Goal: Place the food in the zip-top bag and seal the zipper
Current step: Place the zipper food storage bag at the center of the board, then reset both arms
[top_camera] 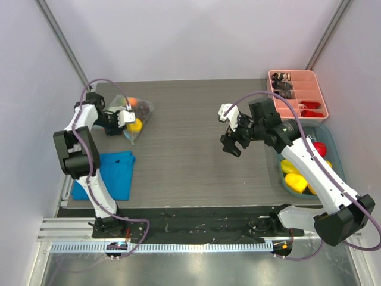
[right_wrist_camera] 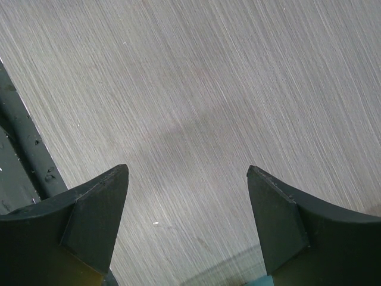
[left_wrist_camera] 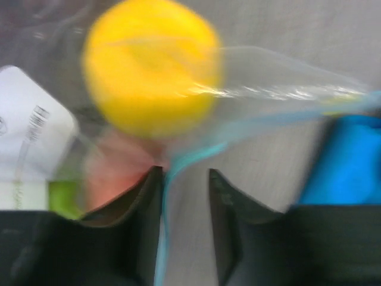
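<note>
The clear zip-top bag (top_camera: 138, 116) lies at the table's back left with a yellow fruit (top_camera: 136, 125), an orange one and dark grapes inside. My left gripper (top_camera: 126, 117) is at its mouth. In the left wrist view the jaws (left_wrist_camera: 184, 173) stand narrowly apart, and the teal zipper (left_wrist_camera: 162, 238) runs between them along the left finger. The yellow fruit (left_wrist_camera: 152, 65) and a blurred red and green piece (left_wrist_camera: 113, 179) show through the bag (left_wrist_camera: 280, 83). My right gripper (top_camera: 231, 145) (right_wrist_camera: 187, 173) is wide open and empty over bare table at mid-right.
A teal bowl (top_camera: 337, 149) at the right holds yellow (top_camera: 296, 182) and red (top_camera: 319, 148) fruits. A pink tray (top_camera: 296, 72) stands at the back right. A blue cloth (top_camera: 113, 173) (left_wrist_camera: 348, 155) lies at the front left. A white label (left_wrist_camera: 30, 137) sits on the bag.
</note>
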Tool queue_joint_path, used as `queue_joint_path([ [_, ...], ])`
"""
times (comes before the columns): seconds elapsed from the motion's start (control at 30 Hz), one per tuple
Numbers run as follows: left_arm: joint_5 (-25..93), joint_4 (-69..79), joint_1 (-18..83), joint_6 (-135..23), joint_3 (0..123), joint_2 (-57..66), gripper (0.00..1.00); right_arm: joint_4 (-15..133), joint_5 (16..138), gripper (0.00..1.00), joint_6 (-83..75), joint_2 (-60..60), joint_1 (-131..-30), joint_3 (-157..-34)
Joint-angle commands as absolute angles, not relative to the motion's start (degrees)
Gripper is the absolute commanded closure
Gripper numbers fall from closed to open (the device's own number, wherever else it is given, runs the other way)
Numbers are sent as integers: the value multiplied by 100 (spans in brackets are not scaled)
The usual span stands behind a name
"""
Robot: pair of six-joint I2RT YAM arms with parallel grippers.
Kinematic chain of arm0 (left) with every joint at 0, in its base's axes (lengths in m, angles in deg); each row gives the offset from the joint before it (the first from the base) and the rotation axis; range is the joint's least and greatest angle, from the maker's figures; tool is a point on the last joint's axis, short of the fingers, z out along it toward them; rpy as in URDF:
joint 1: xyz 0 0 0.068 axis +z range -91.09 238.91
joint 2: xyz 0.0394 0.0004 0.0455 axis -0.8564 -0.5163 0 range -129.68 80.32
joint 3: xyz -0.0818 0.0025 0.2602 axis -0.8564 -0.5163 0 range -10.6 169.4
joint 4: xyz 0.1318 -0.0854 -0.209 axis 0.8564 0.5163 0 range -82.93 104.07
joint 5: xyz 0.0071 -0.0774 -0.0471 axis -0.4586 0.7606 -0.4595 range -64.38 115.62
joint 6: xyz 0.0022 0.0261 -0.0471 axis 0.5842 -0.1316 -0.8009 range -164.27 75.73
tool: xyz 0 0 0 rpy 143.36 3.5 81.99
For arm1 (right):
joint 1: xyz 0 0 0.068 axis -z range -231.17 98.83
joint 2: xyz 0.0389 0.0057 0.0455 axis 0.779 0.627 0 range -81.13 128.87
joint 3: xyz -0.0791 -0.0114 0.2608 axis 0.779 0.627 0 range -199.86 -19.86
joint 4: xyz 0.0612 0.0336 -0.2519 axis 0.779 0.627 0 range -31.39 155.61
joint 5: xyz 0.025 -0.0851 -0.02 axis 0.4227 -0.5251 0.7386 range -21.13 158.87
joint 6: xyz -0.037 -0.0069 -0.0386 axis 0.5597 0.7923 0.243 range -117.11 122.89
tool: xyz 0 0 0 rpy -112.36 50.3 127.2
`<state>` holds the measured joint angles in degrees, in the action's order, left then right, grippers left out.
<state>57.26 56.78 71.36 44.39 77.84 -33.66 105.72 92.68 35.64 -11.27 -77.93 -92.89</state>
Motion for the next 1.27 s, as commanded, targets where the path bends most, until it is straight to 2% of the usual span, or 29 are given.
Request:
queue_joint_path([
  [0.0, 6060, 7242, 7148, 4837, 7475, -2393, 50, 10457, 9207, 14, 3462, -1451, -7780, -9298],
  [0.03, 6042, 7429, 7148, 4837, 7439, -2157, 48, 10501, 9190, 14, 3453, -1521, -7780, -9316],
  [0.07, 5999, 7622, 7157, 4837, 7421, -2059, 21, 10510, 9172, 14, 3453, -1565, -7771, -9325],
  [0.1, 5894, 7833, 7157, 4741, 7378, -1962, 0, 10510, 9146, 14, 3435, -1609, -7771, -9333],
  [0.2, 6111, 8010, 7297, 4329, 7499, -1532, 0, 10519, 9049, 12, 3251, -1793, -7771, -9351],
  [0.3, 6533, 8020, 7341, 2742, 8068, -1189, 0, 10484, 8909, 11, 2874, -2005, -7780, -9325],
  [0.37, 6553, 7590, 7298, 364, 8735, -1100, 0, 10440, 8751, 11, 2585, -2188, -7771, -9246],
  [0.43, 6263, 7746, 7184, -791, 9395, -1231, 0, 10353, 8619, 8, 2390, -2330, -7771, -9132],
  [0.47, 6314, 8243, 7166, -988, 10060, -1319, 0, 10309, 8549, 8, 2215, -2391, -7763, -9097],
  [0.57, 6491, 8538, 7174, -1952, 10541, -1504, 0, 10177, 8425, 4, 1898, -2646, -7561, -8921],
  [0.73, 6324, 8082, 7175, -3230, 9700, -910, 0, 10045, 8337, 2, 1160, -2857, -6902, -8535],
  [0.87, 5885, 7335, 7174, -3627, 7998, 14, 0, 9913, 8547, 2, 597, -2937, -6297, -8104],
  [0.97, 5849, 7053, 7174, -3723, 7214, 637, 0, 9711, 8766, 2, 141, -2919, -5988, -7770],
  [1.23, 5585, 6754, 7175, -3847, 6542, 1334, 0, 9315, 9040, 0, -221, -2937, -5539, -7417],
])
